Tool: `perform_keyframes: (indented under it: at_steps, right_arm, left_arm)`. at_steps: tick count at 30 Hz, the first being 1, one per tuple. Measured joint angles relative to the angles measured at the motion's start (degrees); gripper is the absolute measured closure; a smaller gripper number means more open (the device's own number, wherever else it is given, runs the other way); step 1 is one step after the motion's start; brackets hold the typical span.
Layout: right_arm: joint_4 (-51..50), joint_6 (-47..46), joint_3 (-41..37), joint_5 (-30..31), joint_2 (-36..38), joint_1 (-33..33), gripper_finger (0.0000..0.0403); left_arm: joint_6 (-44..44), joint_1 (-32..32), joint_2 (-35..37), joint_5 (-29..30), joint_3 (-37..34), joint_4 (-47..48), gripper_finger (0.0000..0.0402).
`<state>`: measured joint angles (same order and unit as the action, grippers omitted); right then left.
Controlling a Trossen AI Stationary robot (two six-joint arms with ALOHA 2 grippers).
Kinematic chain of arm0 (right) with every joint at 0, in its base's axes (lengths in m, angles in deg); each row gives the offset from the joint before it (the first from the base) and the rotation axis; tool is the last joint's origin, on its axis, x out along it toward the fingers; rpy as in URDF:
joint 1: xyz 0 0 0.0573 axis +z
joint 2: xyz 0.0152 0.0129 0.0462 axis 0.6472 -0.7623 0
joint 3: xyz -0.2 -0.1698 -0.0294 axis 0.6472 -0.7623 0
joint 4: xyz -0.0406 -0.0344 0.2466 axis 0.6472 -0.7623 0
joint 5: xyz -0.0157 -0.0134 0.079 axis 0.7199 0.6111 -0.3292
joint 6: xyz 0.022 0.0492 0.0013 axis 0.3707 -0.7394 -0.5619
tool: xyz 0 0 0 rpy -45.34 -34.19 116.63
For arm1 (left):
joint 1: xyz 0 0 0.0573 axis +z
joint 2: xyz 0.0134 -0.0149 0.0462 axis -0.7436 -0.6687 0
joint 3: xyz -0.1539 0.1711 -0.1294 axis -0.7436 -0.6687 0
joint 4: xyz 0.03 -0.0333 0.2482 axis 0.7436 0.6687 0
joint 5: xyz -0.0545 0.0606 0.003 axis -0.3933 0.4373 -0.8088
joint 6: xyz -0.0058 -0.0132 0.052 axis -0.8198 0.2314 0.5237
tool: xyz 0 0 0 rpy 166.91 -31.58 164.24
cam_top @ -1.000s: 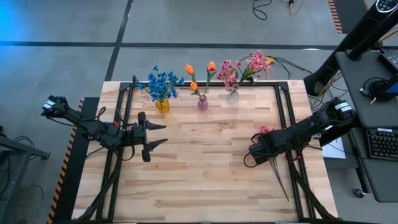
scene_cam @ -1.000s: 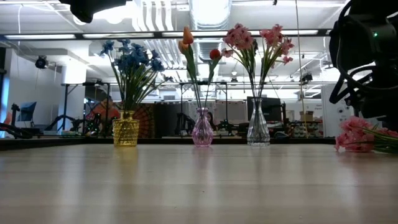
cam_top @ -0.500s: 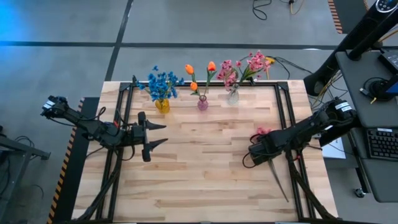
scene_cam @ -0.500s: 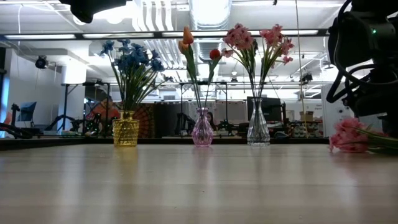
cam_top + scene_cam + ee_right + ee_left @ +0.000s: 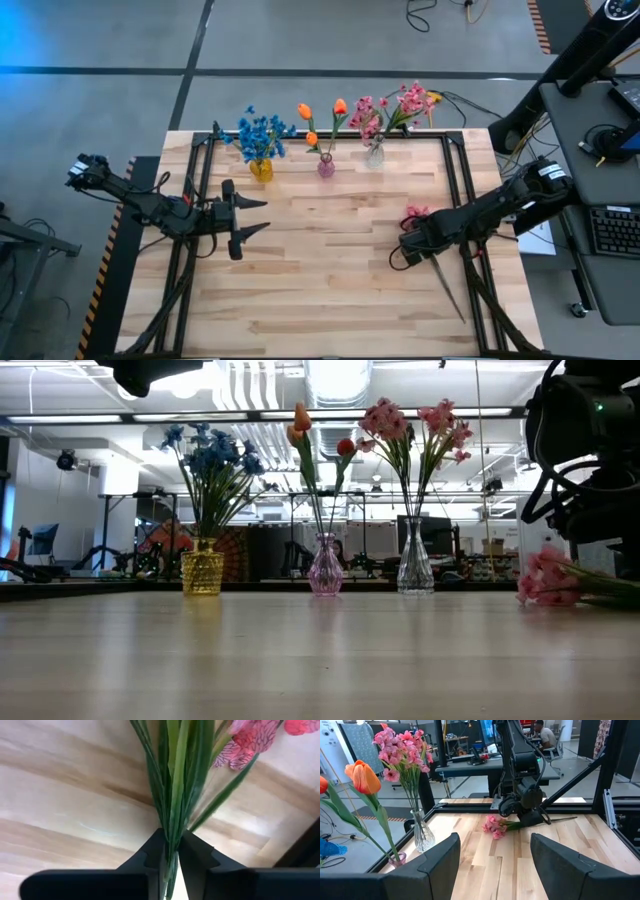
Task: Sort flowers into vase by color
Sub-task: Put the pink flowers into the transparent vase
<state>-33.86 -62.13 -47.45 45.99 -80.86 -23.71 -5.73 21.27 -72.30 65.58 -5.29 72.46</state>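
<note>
At the left middle of the high view, the left hand (image 5: 250,217) is seen above the table (image 5: 330,290) with its fingers spread and nothing between them. At the upper centre, three vases are lined up: blue flowers (image 5: 262,134) in a yellow vase (image 5: 261,170), orange flowers (image 5: 322,115) in a pink vase (image 5: 326,166), pink flowers (image 5: 390,108) in a clear vase (image 5: 375,154). At the right middle, the green stems of a pink spray (image 5: 416,213) are pinched by the right hand (image 5: 170,851), and the bloom is held low, near the table.
</note>
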Motion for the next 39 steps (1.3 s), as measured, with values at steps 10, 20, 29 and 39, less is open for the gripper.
perform_keyframes:
  at_steps: [10,20,29,39]
  right_arm:
    - [5.7,9.1,9.1,5.3,0.9,0.0,0.0376]
    - [37.6,31.1,12.0,12.8,0.9,0.0,0.0377]
    - [62.7,58.0,12.0,21.7,0.9,-0.4,0.0377]
    - [77.3,81.0,11.6,17.2,5.2,-6.2,0.0377]
  left_arm:
    - [0.0,0.0,0.0,0.0,0.0,0.0,0.0177]
    - [0.0,0.0,0.0,0.0,0.0,0.0,0.0177]
    - [0.0,0.0,0.0,0.0,0.0,0.0,0.0177]
    - [-1.1,0.1,0.0,0.0,0.0,0.0,0.0177]
